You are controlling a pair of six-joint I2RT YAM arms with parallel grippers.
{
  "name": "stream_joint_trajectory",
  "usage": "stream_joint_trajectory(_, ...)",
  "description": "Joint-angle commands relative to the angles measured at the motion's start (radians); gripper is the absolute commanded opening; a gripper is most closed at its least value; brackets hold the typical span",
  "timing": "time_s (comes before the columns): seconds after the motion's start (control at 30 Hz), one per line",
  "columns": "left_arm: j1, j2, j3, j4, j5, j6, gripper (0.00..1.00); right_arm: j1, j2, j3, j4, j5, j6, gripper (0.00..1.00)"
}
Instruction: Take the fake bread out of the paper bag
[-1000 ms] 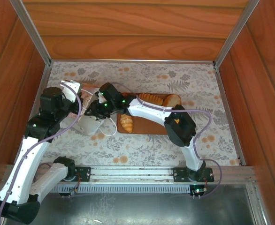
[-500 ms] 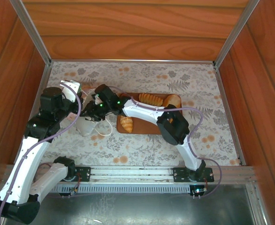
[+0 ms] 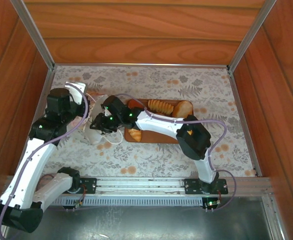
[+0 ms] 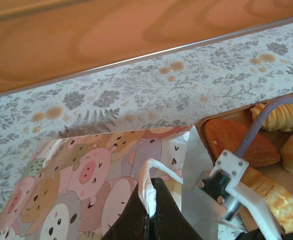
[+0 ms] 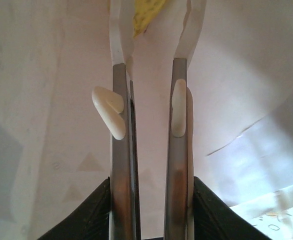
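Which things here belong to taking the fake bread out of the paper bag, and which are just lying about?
Job in hand:
paper bag
cord handle, pinched by the left gripper
right gripper, reaching inside the bag
yellow bread piece by its tips
bread pieces already out

Lying about:
brown tray
floral table cover

The left arm (image 3: 29,165) and right arm (image 3: 159,124) are white shells linked by black joint housings, with black base blocks bolted on the metal rail (image 3: 141,186). A lilac cable (image 3: 84,117) runs along each. Beyond the rail, a bit of orange shows through a gap at the right arm's black elbow. The right claw (image 5: 154,30) has pale fingertips on grey metal bars with cream tabs. The left claw (image 4: 150,215) is black.
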Motion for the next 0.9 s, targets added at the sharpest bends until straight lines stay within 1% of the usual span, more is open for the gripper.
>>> stream_joint_trajectory(0.0,-0.007,-0.007,0.027,0.029,0.023,-0.027,0.00,0.009,0.015,0.034,0.010,-0.011,-0.017,0.39)
stream_joint_trajectory(0.17,-0.007,-0.026,0.019,0.035,0.037,-0.030,0.00,0.007,0.094,0.146,-0.034,-0.061,-0.025,0.39)
stream_joint_trajectory(0.33,-0.007,-0.046,0.010,0.035,0.066,-0.014,0.00,-0.011,0.114,0.149,0.012,-0.076,0.030,0.40)
stream_joint_trajectory(0.5,-0.008,-0.041,0.005,0.035,0.101,-0.002,0.00,-0.028,0.148,0.126,0.122,-0.131,0.121,0.42)
stream_joint_trajectory(0.67,-0.008,-0.039,-0.013,0.036,0.114,-0.005,0.00,-0.037,0.207,0.204,0.088,-0.167,0.158,0.44)
stream_joint_trajectory(0.87,-0.008,-0.020,-0.004,0.039,0.148,0.002,0.00,-0.037,0.253,0.270,0.105,-0.208,0.187,0.44)
